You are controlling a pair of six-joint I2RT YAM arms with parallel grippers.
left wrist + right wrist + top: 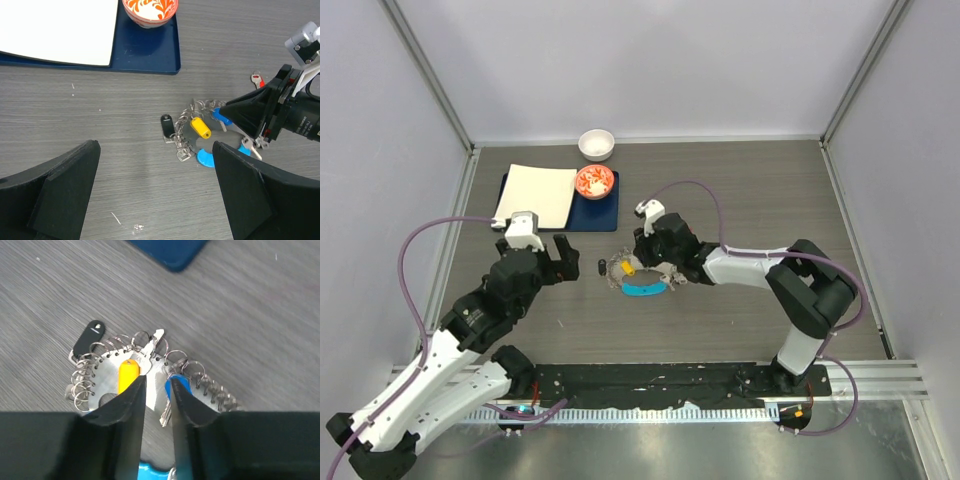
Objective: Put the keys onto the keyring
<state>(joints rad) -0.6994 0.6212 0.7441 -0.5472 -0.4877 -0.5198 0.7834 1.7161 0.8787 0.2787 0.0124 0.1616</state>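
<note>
The keyring [625, 270] lies on the table as a metal plate with several small rings, a yellow tag [127, 375], a black tag [89, 337] and a light-blue strip [645, 290]. My right gripper [157, 382] hovers right over it, jaws a narrow gap apart. The dark-blue-capped key [177, 385] lies on the plate beside its right finger, with the blade showing in the gap. The red-capped key [256, 79] lies on the table behind the right gripper [227, 109]. My left gripper [155, 200] is wide open and empty, left of the keyring [192, 132].
A dark blue tray [590, 213] with a white pad [538, 195] and an orange-patterned bowl [594, 181] stands at the back left. A white bowl [597, 144] sits behind it. Grey walls close the table in.
</note>
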